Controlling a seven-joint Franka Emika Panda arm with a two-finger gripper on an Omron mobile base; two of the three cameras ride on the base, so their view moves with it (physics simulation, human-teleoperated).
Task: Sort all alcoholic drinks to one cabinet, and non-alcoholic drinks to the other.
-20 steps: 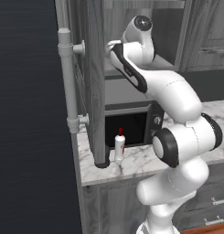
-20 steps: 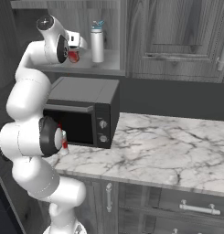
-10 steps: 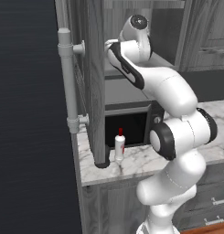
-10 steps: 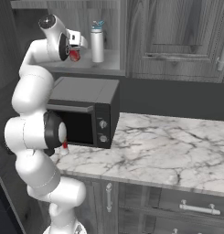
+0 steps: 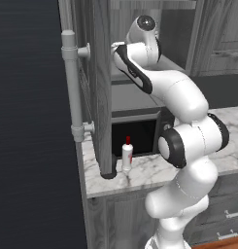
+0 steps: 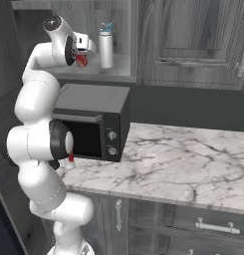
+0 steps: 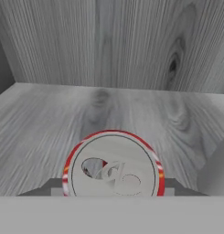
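Inside the open cabinet (image 6: 118,72), between my fingers, sits the red soda can (image 7: 113,164), so my gripper (image 6: 82,55) holds it. Since a second ago I have barely moved. Beside my gripper stands the pale-grey bottle (image 6: 106,46), so both soft drinks share one shelf.
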